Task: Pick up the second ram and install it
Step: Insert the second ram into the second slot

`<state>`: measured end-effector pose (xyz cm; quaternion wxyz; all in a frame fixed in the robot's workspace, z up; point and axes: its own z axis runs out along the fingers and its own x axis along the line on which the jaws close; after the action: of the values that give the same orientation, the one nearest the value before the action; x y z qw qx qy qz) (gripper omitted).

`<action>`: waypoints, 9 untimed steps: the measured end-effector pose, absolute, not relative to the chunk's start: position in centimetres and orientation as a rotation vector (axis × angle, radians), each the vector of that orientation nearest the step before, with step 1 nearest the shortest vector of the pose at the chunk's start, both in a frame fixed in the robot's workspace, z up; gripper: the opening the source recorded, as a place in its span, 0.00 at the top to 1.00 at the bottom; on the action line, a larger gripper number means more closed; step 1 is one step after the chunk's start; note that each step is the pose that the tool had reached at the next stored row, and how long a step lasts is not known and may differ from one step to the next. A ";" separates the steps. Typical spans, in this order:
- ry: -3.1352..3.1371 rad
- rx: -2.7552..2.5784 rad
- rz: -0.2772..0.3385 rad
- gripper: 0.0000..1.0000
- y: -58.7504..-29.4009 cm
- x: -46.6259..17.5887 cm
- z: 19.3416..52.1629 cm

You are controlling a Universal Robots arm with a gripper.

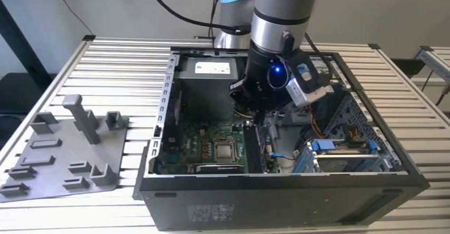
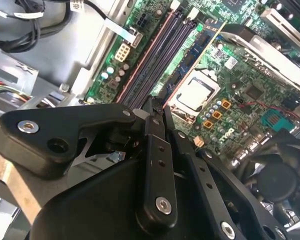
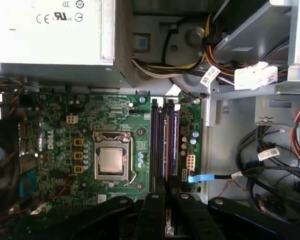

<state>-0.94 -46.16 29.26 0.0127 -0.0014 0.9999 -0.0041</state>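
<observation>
My gripper (image 1: 255, 120) reaches down into the open computer case (image 1: 281, 202), over one end of the motherboard's memory slots (image 1: 255, 147). In both wrist views its black fingers (image 2: 157, 150) are closed on a thin memory stick right above the slots (image 3: 162, 145) (image 2: 157, 55). Long dark strips run along those slots. The second ram is held in the fingers, its chip-covered face showing in the second wrist view. A thin orange and white sliver shows between the fingers in the first wrist view. The gripper (image 3: 166, 192) (image 2: 151, 106) hides the slot ends beneath it.
The processor socket (image 3: 111, 161) lies beside the slots. A power supply (image 3: 50, 30) and cable bundles (image 3: 275, 165) crowd the case, with a drive cage (image 1: 344, 149) at the exterior view's right. A grey plastic tray (image 1: 42, 184) with a tall post (image 1: 77, 113) lies outside at the left.
</observation>
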 end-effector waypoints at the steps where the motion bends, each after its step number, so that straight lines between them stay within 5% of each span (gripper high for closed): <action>1: 3.116 -0.004 -0.013 0.86 -46.2 -1.0 29.1; 9: 3.116 -0.004 -0.013 0.86 -45.9 -1.0 27.6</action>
<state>-0.97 -45.92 27.63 0.0126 -0.0013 0.9999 -0.0042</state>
